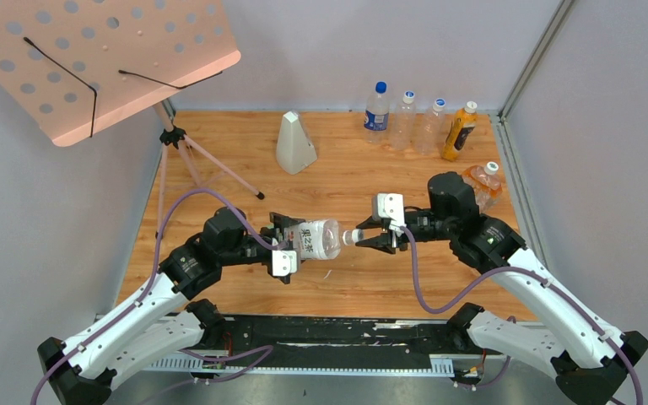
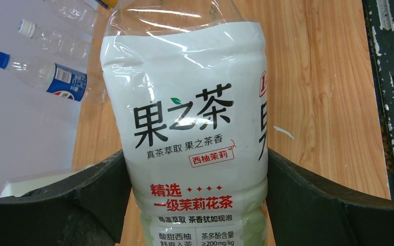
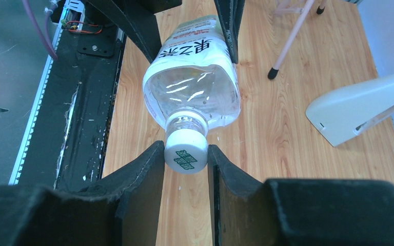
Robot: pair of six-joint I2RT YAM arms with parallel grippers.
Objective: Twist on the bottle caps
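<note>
**Turning the cap home**

Hold the bottle dead still in the left gripper, shut across the label, level above mid-desk nearer the near edge, neck toward the right edge. Turn the cap with the right gripper, closed narrowly on it, one finger on either side. Line up the wrist's spin with the neck's axis. Judging by a slight cant of the cap, press gently along the neck first to catch the thread straight. Grip firmly enough to avoid slipping on smooth plastic, without crushing the thin wall in the other hand. Expect to regrip between turns.

From the top view: both arms meeting end to end, and a second bottle standing near the right edge. From the right wrist: fingers flanking the cap, with the neck ring just behind it, too small to read from overhead. From the left wrist: only the label squeezed between the jaws, no cap or neck in sight. Cannot tell thread depth from any view.
</note>
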